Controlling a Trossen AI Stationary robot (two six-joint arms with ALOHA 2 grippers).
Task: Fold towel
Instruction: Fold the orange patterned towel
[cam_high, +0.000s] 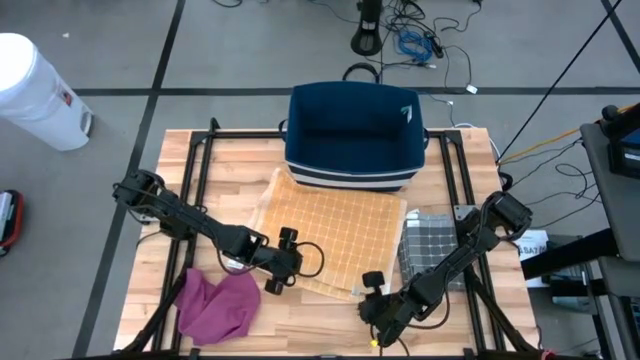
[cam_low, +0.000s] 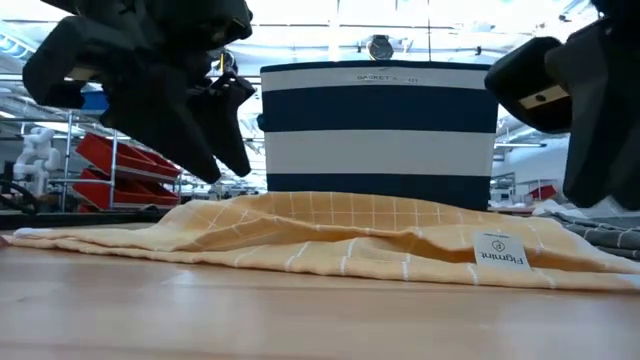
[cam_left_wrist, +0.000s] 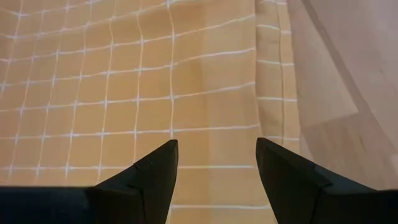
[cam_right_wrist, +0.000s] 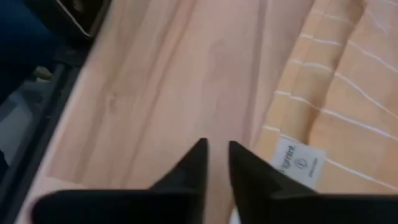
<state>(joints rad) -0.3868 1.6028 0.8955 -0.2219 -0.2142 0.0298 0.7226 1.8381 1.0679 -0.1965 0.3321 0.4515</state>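
left gripper (cam_left_wrist: 216, 163) is hanging low with its fingers about half open, right gripper (cam_right_wrist: 216, 158) has its fingers pinched nearly together, holding nothing

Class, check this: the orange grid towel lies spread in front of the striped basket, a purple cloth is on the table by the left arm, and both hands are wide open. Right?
Not quite. The right hand is nearly shut, holding nothing, as the right wrist view shows. The left hand is only about half open. The rest stands.

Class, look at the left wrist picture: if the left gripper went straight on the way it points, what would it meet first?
Most likely the yellow grid towel: it fills the view ahead of the open left gripper. How far off is unclear.
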